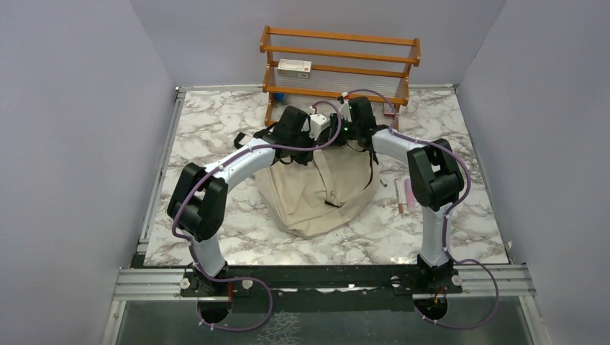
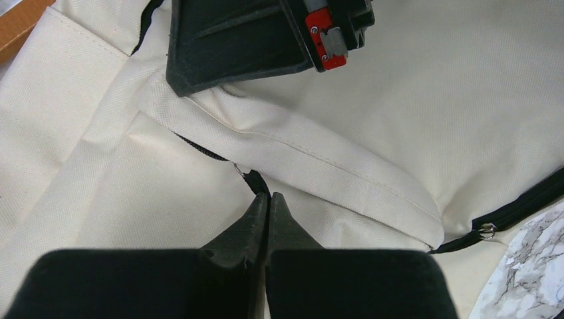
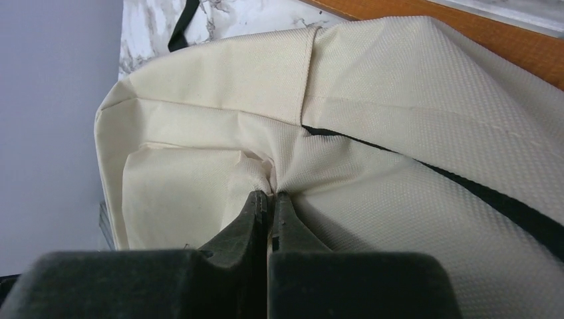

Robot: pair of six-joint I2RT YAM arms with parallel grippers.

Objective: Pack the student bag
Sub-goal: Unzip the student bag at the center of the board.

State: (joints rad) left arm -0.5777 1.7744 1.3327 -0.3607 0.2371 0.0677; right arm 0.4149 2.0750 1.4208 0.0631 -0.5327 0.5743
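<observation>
Occluded and cropped regions
Top view, centre: the left arm (image 1: 241,164) and right arm (image 1: 400,146) cover the far end of the student bag (image 1: 316,200). Upper centre: the box (image 1: 294,67) label is illegible. Centre right: slim items (image 1: 401,195) are unidentifiable. Wrist views crop the bag.

The student bag (image 1: 316,201) is plain cream, with black straps (image 1: 373,158) and black zips (image 2: 519,206). The table (image 1: 216,129) is white with swirly grey marble lines. At 12 o'clock from the bag, the rack (image 1: 338,36) is orange-brown wood. The walls (image 1: 72,144) are pale purple-grey.
</observation>
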